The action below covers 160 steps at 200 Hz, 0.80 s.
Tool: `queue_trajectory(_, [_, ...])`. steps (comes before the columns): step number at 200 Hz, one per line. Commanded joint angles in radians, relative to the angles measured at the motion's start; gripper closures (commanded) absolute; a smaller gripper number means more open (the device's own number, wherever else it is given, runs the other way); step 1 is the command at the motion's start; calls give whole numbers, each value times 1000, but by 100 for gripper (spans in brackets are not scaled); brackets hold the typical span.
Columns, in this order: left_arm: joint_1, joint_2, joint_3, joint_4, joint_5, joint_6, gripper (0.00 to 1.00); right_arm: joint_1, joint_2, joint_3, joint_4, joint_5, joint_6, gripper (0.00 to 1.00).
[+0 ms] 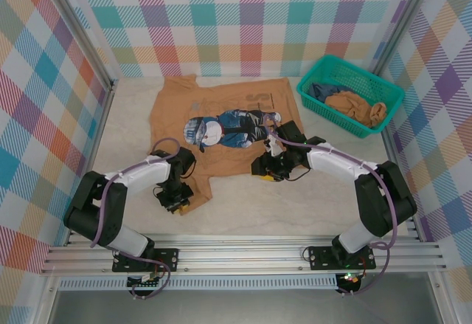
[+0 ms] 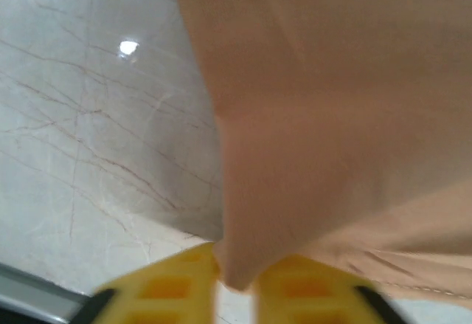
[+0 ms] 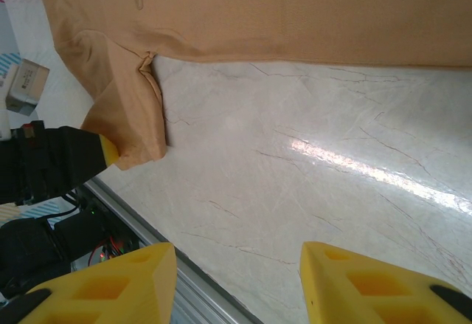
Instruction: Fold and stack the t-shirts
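**A:** What carries everything?

**B:** A pale, marble-veined surface (image 1: 251, 206), ringed by plaid walls (image 1: 243, 14).

**A:** And the shirt?

**B:** A tan-brown cotton t-shirt with a blue and white cartoon print (image 1: 236, 95) lies spread flat at upper centre of the top view. Its long axis runs left to right. Both sleeves and the figure's head are toward the left, and the hem is toward the right.

**A:** Anything beside it?

**B:** A teal plastic mesh basket (image 1: 332, 114) sits at upper right, holding a crumpled tan t-shirt (image 1: 358, 108) and some dark blue cloth (image 1: 322, 90).

**A:** The jaws?

**B:** The left jaws are closed, pinching the lower-left sleeve (image 3: 125, 117) between yellow fingers (image 2: 166, 287). The right jaws stand about half open over bare surface just below the shirt's edge, holding nothing.
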Motion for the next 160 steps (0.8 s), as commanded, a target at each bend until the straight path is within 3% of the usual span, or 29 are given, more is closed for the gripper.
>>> queue_trajectory(1, [-5,-4,-25,30,8,-23,99,1,2,34,-24,6,-18,52])
queue_trajectory(58, [-17,-208,-35,-120,150,-192,100,-15,-29,33,-76,138,-15,55])
queue_trajectory(96, [-17,-227,-73,-130,189,-196,100,-68,-40,25,-129,248,-4,55])
queue_trajectory(113, [-17,-210,-65,-141,209,-175,74,-113,-39,26,-168,309,8,54])
queue_trajectory(129, [-19,-226,23,-219,128,-140,50,-163,-41,27,-203,377,14,54])
queue_trajectory(147, [-13,-224,158,-279,9,-81,46,-211,-42,23,-196,414,14,54])
queue_trajectory(160, [16,-177,234,-285,-46,-41,53,-232,-29,35,-190,450,14,55])
